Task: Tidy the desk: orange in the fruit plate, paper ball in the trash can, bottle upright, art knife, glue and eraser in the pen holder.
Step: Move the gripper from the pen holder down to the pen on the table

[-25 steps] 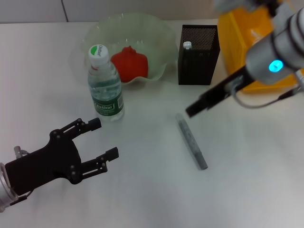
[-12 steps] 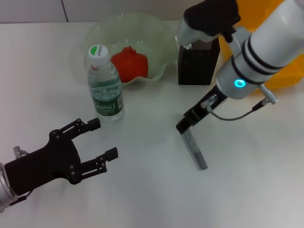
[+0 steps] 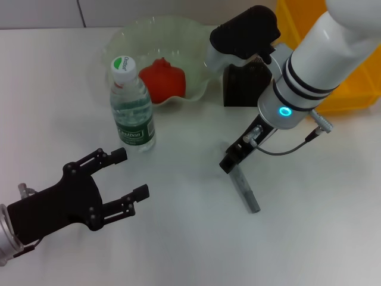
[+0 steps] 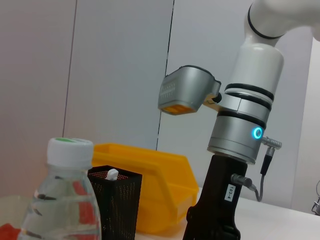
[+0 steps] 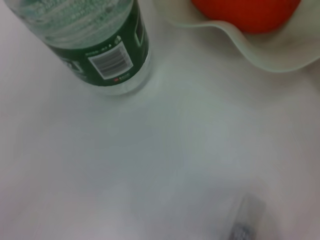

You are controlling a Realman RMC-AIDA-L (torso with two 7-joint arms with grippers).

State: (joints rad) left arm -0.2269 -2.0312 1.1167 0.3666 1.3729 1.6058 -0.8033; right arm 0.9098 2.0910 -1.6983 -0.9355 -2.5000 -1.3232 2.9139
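Observation:
A grey art knife (image 3: 246, 189) lies flat on the white desk. My right gripper (image 3: 231, 162) has come down onto its far end. In the right wrist view only the knife's tip (image 5: 244, 227) shows. The bottle (image 3: 132, 107) stands upright beside the fruit plate (image 3: 196, 36), which holds the orange (image 3: 162, 79). The black mesh pen holder (image 3: 243, 89) is partly behind my right arm, and a white-capped thing (image 4: 111, 174) stands in it. My left gripper (image 3: 127, 174) hovers open and empty at the near left. The paper ball and eraser are out of view.
A yellow bin (image 3: 351, 83) sits at the back right, to the right of the pen holder. From the left wrist I see the bottle (image 4: 62, 200), the pen holder (image 4: 114, 205), the bin (image 4: 155, 185) and my right arm (image 4: 240, 145) standing upright.
My right arm has swung in from the back right and come down, its gripper moving onto the far end of the art knife. The left arm has not moved.

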